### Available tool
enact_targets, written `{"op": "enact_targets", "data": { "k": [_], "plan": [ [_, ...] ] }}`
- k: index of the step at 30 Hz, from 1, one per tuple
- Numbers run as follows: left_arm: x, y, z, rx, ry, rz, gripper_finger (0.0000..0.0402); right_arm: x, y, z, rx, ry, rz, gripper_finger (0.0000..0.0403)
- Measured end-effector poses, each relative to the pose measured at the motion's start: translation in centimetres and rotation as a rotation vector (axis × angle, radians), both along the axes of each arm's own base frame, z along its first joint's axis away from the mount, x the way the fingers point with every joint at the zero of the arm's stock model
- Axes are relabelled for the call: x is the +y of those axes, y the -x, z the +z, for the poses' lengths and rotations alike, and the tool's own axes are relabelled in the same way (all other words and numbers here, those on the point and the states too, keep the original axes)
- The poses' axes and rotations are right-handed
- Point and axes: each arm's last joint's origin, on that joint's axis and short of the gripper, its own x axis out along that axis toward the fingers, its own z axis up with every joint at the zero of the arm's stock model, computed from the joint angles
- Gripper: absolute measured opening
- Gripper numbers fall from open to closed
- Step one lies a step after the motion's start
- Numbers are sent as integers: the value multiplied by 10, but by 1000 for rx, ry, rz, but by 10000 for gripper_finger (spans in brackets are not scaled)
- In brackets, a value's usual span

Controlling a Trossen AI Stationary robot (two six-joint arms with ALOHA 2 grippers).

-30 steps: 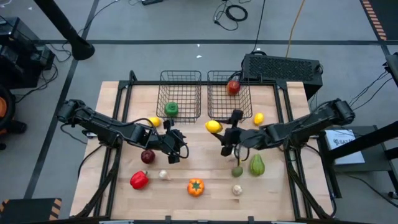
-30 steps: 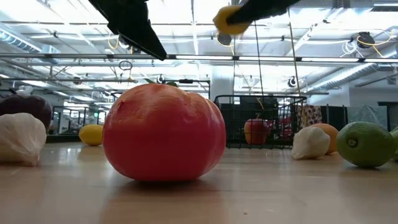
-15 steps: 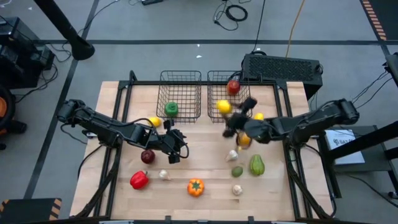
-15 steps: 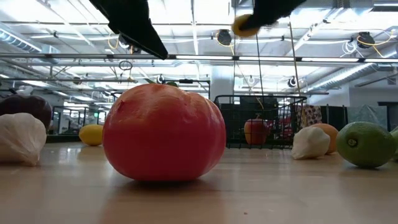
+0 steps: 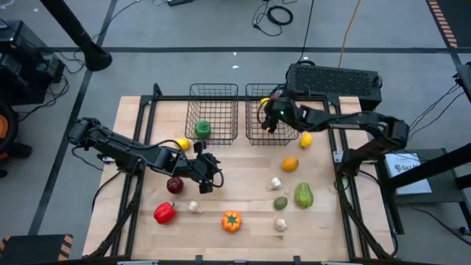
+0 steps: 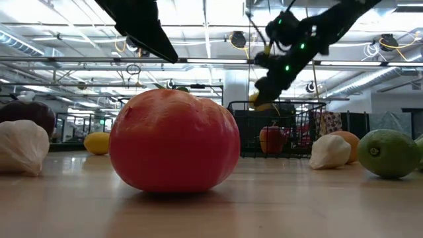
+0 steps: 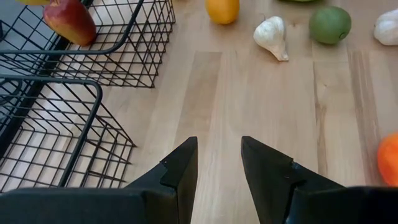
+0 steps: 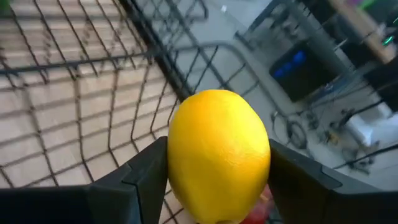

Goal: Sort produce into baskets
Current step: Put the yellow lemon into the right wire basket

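Observation:
My right gripper (image 5: 268,112) hangs over the right wire basket (image 5: 257,136), shut on a yellow lemon (image 8: 217,152). A red apple (image 7: 68,18) lies in that basket. The left basket (image 5: 213,96) holds a green piece (image 5: 203,129). My left gripper (image 5: 210,173) waits open above the table's left middle with nothing between its fingers (image 7: 180,168). Loose on the wood lie another lemon (image 5: 182,145), a dark red onion (image 5: 174,185), a red pepper (image 5: 165,213), an orange pepper (image 5: 231,221), an orange (image 5: 290,165), green pieces and whitish bulbs. My right gripper pinches the lemon's two opposite sides (image 8: 177,155) between its two fingers (image 8: 146,174). The fingers come from the table's right, slanting down. The lemon is lifted clear, above the inside of the right basket and over the red apple.
A black box (image 5: 335,79) stands behind the right basket at the far edge. A lemon (image 5: 305,140) lies beside that basket. A green pepper (image 5: 304,195), a green round fruit (image 5: 280,203) and bulbs (image 5: 274,183) cluster at the near right. Bare wood lies between the two arms.
My right gripper has swung from the table's middle toward the far edge and sunk a little, carrying the lemon to above the right basket, its fingers still shut on it. The orange and a bulb that it hid now show.

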Motion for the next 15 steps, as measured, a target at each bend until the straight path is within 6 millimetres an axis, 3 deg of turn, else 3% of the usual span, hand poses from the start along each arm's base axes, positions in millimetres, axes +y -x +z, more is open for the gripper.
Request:
{"op": "enact_targets", "data": {
  "k": [8, 15],
  "plan": [
    [0, 0, 0, 3, -17, -14, 132, -30, -3, -13, -120, -55, -40, 226],
    [0, -3, 3, -29, -23, -24, 132, -46, -9, -43, -130, -115, -102, 226]
  ]
}}
